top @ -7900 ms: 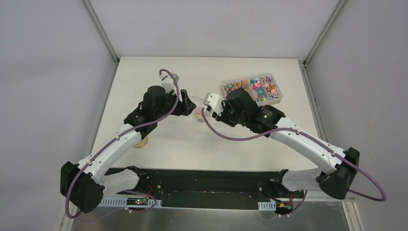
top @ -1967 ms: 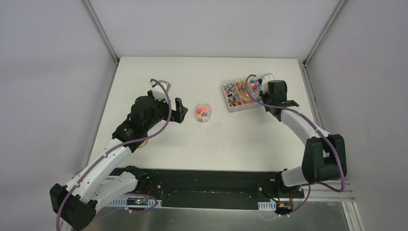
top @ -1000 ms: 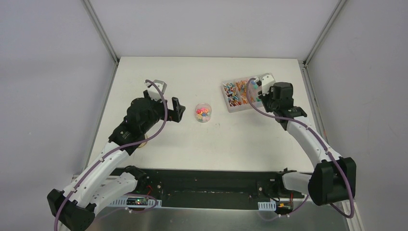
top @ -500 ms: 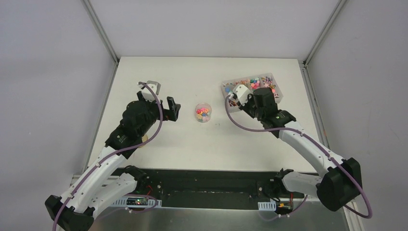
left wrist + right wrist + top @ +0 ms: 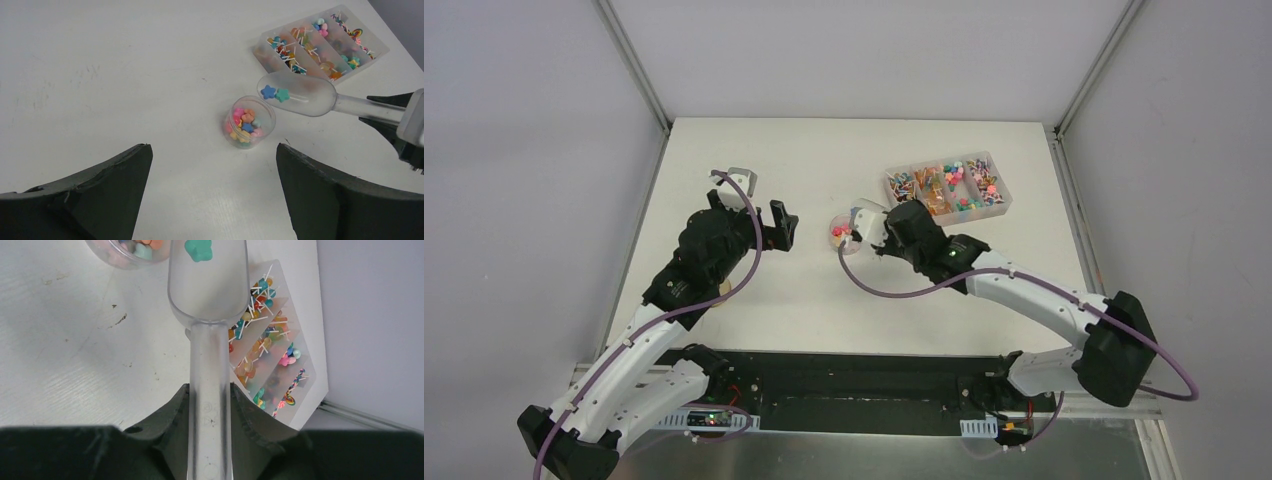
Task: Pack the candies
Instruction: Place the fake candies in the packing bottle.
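Two fingers of the right gripper (image 5: 210, 396) are clamped on the handle of a clear plastic scoop (image 5: 300, 94), the jaws narrowed onto that thin stem. The right arm reaches from its base leftward and forward across the table (image 5: 754, 150), forearm low, wrist turned so the scoop points at a small clear cup (image 5: 249, 122). The scoop's bowl is held roughly level, raised off the table just beside the cup on its right and far side. Whether its tip overlaps the cup's rim cannot be told. A blue and a green star-shaped piece lie in the bowl.

Left of the cup and clear of it, the left gripper (image 5: 782, 228) stands wide open with nothing between its fingers, aimed at the cup. Its arm stretches forward from the base, elbow bent.

Most candies (image 5: 245, 125) near the grippers sit in the cup: pink, orange, blue and green pieces filling its lower part.

Beyond the cup and to its right, well apart, a clear divided tray (image 5: 1002, 205) holds more coloured sweets in several compartments.
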Robot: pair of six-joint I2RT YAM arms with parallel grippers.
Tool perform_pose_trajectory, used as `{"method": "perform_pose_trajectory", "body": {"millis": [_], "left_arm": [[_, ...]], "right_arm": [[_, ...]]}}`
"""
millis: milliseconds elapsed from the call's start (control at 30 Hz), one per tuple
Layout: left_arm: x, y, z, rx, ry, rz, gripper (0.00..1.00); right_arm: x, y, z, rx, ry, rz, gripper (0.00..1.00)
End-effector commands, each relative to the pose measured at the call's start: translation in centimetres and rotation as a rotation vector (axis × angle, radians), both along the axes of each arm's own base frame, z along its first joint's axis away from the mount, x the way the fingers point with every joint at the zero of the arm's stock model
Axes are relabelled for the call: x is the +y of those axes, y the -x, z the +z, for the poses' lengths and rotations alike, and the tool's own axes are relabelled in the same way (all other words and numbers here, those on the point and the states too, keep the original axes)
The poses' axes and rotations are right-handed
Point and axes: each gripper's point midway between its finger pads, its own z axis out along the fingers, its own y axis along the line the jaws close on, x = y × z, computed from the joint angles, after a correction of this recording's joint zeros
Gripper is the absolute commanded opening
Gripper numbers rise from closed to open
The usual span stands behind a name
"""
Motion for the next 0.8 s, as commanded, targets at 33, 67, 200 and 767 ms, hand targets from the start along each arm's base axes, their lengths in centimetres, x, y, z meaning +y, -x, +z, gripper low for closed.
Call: {"method": "perform_pose_trajectory", "body": {"millis": [33, 67, 200, 767], "left_arm": [[0.3, -0.4, 0.5, -0.028, 0.001, 0.019, 0.99], [0.3, -0.4, 0.4, -0.028, 0.0, 0.018, 0.99], [0.3, -0.4, 0.4, -0.028, 0.0, 0.021, 0.99], [0.4, -0.4, 0.5, -0.029, 0.009, 0.029, 0.99]], "right_arm": [[1.0, -0.8, 2.4, -0.124, 0.111, -0.017, 0.0], [1.3, -0.7, 2.4, -0.133, 0.132, -0.012, 0.0], [1.7, -0.3, 2.2, -0.173, 0.221, -0.006, 0.0], [2.1, 0.9, 3.8, -0.187, 0.197, 0.031, 0.0]]}}
